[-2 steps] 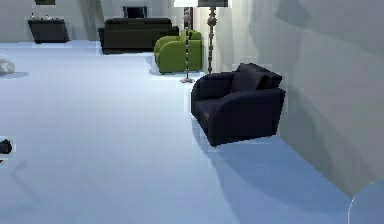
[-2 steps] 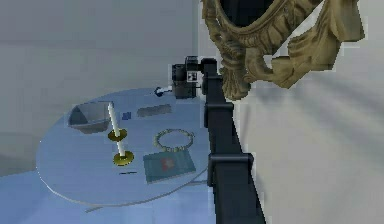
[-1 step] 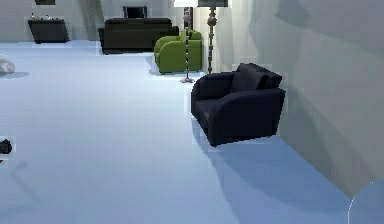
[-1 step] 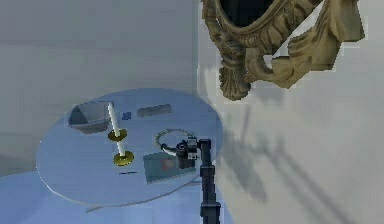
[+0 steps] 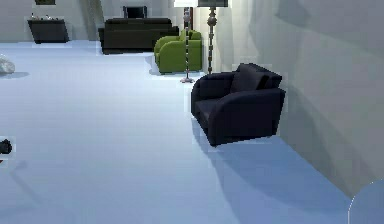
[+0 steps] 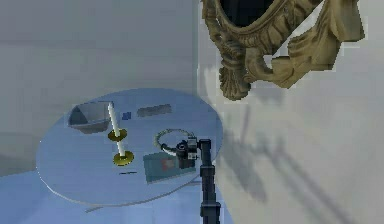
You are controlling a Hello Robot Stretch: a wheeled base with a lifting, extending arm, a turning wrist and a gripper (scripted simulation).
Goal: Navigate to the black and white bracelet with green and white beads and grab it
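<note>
On a round pale table [image 6: 80, 170] in the arm side view lies a thin ring-shaped thing [image 6: 172, 135], dark and pale, which may be the bracelet. The arm [image 6: 208, 195] rises from the bottom edge to the table's right rim. My gripper [image 6: 183, 149] reaches left from its top, right at the ring. With the ring lying on the tabletop there, I cannot tell whether the gripper holds anything.
The table also bears a white candle in a gold holder [image 6: 116, 125], a small grey card [image 6: 160, 166] and a flat grey item [image 6: 154, 110]. An ornate gold frame [image 6: 270, 45] hangs on the wall above. The forward view has a dark armchair [image 5: 238, 105], a green armchair [image 5: 178, 52], a floor lamp [image 5: 212, 40], a dark sofa [image 5: 135, 35] and open blue floor on the left.
</note>
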